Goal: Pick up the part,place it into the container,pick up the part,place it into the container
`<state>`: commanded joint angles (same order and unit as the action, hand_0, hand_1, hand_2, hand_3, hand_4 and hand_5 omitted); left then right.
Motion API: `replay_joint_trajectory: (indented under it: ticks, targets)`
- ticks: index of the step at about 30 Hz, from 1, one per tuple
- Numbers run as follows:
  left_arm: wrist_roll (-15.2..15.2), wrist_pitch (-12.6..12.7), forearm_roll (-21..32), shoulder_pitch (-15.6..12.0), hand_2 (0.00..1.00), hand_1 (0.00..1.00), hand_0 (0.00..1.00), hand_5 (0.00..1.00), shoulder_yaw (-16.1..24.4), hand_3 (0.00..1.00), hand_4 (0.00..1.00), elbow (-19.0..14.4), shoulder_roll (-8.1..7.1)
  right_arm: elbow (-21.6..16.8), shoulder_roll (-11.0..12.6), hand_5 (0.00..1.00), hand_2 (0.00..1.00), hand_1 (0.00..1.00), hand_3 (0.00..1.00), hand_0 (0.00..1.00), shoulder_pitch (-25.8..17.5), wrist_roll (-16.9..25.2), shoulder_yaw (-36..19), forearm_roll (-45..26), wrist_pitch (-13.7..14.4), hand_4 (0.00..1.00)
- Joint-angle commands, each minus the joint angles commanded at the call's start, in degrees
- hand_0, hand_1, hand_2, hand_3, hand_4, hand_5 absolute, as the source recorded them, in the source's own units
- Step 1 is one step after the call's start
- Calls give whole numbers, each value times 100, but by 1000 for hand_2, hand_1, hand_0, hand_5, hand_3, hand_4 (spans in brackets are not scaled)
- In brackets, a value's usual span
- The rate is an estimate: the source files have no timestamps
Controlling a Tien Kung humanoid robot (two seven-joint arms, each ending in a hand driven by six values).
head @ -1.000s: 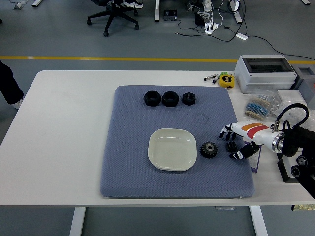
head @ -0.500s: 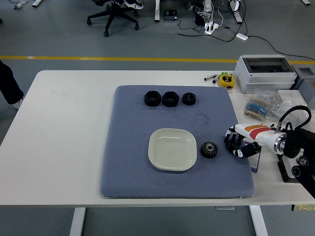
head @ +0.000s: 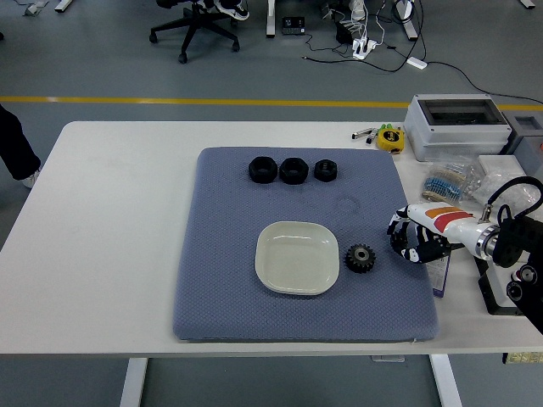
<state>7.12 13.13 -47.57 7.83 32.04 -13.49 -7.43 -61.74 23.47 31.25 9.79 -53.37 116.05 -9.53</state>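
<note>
Lifted since before, right hand [head: 411,240] clasps small black part [head: 405,243]

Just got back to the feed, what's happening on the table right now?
The right robot hand is curled around a small black part at the right edge of the blue-grey padded mat. The cream square dish holds nothing, and a black toothed gear lies just right of it. Three black ring-shaped parts sit in a row at the mat's far side.
</note>
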Motion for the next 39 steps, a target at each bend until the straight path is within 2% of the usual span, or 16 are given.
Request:
replay_joint_trajectory:
  ticks: [5, 11, 12, 15, 19, 21, 23, 24, 29, 30, 35, 36, 39]
  targets:
    - [-3, -1, -1, 14, 641, 646, 680, 578, -3, 553, 618, 1, -1, -139, 24, 82, 304, 214, 390, 150, -21, 5, -33, -62, 38, 600]
    - [-4, 0, -1, 23, 640, 646, 680, 579, -1, 553, 618, 2, -6, -722, 41, 89, 300, 207, 390, 138, -38, 20, -60, -153, -22, 595]
    - [-2, 0, -10, 22, 640, 646, 680, 579, 6, 553, 618, 3, -7, -831, 34, 67, 299, 206, 394, 136, -29, 24, -48, -170, -37, 623]
    - [5, -1, -34, 20, 640, 646, 680, 579, 23, 553, 618, 3, -16, -1146, -29, 67, 299, 206, 394, 136, 44, 21, 49, -189, -60, 623]
    - [21, -1, -81, 21, 643, 645, 680, 580, 59, 553, 618, 4, -23, -1371, -177, 56, 309, 214, 412, 143, 187, 23, 242, -164, -154, 637]
    - [30, 3, -92, 29, 643, 645, 680, 580, 74, 553, 618, 2, -30, -1415, -325, 56, 309, 214, 412, 143, 358, 73, 456, -184, -256, 637]
    - [32, 3, -95, 30, 643, 645, 680, 580, 76, 553, 618, 1, -31, -1414, -348, 56, 309, 214, 412, 143, 384, 80, 489, -185, -266, 637]
    - [38, 3, -104, 31, 643, 645, 680, 580, 78, 553, 618, -1, -33, -1396, -413, 213, 368, 249, 461, 165, 459, 100, 584, -170, -271, 537]
    - [93, -12, -256, 60, 643, 645, 680, 580, 181, 553, 618, -8, -24, -1284, -575, 213, 368, 249, 461, 165, 696, 233, 859, 165, -310, 537]
    - [102, -14, -279, 67, 644, 646, 680, 580, 198, 553, 619, -9, -20, -1249, -595, 534, 650, 434, 991, 257, 731, 241, 894, 286, -306, 998]
    - [113, -13, -282, 73, 644, 646, 680, 580, 217, 553, 619, -12, -19, -1133, -605, 534, 650, 434, 991, 257, 769, 244, 918, 250, -212, 998]
    - [114, -16, -288, 73, 644, 646, 680, 580, 218, 553, 619, -12, -20, -1122, -594, 537, 797, 591, 998, 443, 768, 238, 913, 224, -207, 998]
    - [113, -21, -292, 67, 644, 646, 680, 580, 218, 553, 619, -12, -24, -1100, -571, 537, 797, 591, 998, 443, 761, 230, 906, 166, -205, 998]
